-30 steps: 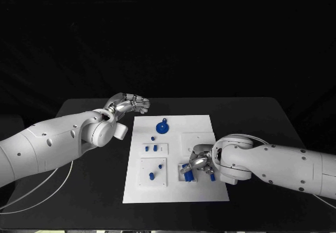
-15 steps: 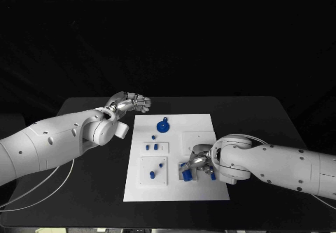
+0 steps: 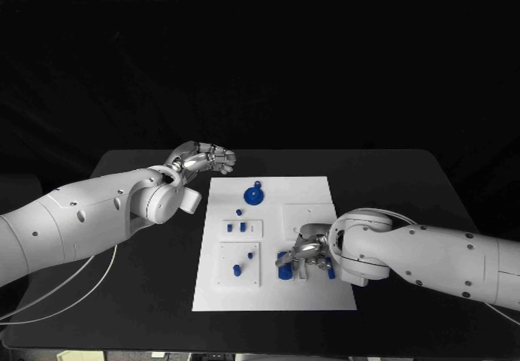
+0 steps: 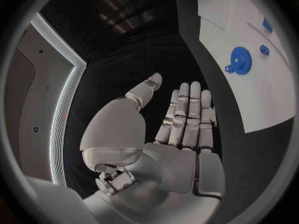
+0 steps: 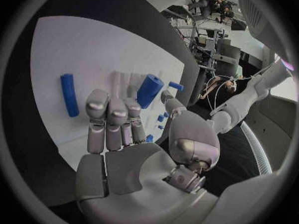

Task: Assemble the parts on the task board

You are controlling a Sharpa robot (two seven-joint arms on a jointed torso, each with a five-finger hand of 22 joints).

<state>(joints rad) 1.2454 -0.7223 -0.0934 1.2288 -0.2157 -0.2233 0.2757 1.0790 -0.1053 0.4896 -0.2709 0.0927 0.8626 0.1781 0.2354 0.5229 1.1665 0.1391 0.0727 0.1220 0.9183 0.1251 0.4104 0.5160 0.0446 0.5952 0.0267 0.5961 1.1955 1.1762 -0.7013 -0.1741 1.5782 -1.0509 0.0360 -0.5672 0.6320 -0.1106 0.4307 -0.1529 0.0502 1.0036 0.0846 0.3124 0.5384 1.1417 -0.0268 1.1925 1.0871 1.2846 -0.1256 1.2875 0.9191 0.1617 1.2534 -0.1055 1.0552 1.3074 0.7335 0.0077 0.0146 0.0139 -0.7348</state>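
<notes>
The white task board (image 3: 271, 297) lies in the middle of the black table. My right hand (image 3: 306, 254) is low over its near right part. There it pinches a short blue cylinder (image 3: 285, 271) between thumb and fingertips; in the right wrist view the blue cylinder (image 5: 149, 89) stands tilted at the fingertips (image 5: 118, 109). A slim blue peg (image 5: 69, 94) lies loose on the board beside that hand. A blue gear (image 3: 252, 197) sits at the board's far end. My left hand (image 3: 201, 159) hovers off the board's far left corner, fingers half curled, holding nothing.
Small blue pegs (image 3: 235, 226) stand in an oblong block at the board's left middle, and two more blue pieces (image 3: 244, 260) are in the block nearer me. The blue gear (image 4: 240, 60) lies well clear of the left hand (image 4: 181, 129).
The right hand has moved the blue cylinder slightly to the left. The left hand has stayed put.
</notes>
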